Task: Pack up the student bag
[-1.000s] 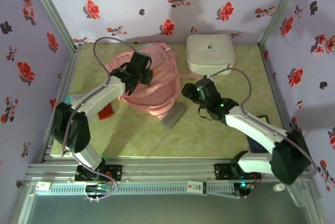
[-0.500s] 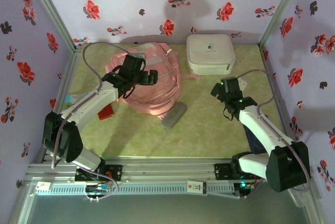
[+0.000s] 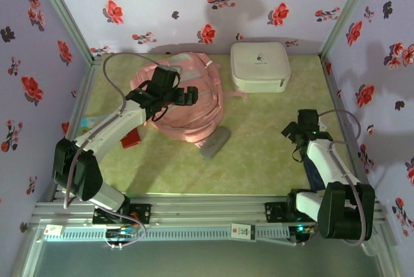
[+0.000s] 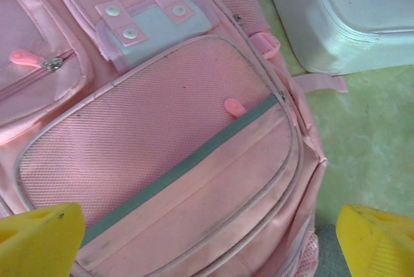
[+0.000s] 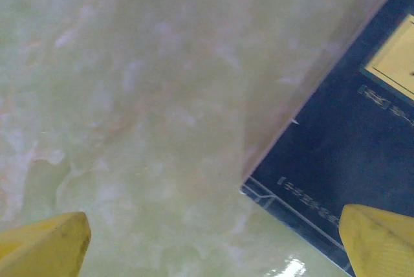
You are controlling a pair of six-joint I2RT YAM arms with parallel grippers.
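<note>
1. Top external: left gripper [image 3: 181,94] hovers over pink bag [image 3: 202,112], jaws wide, empty; nearer arm.
2. Right gripper [image 3: 292,132] also open, empty, well apart to bag's right, above dark blue flat item [image 5: 336,154].
3. Bag lies flat, far-left of table [image 3: 259,154], beside white case [image 3: 260,65]; long axis approx far-to-near; front pockets look zipped.

Pink student bag [image 3: 191,105] lies flat, zip pockets up, zipped.

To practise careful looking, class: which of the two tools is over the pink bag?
The left tool, open above the mesh front pocket of the student bag. The right tool, also open, is over bare table beside a dark blue flat item.
</note>
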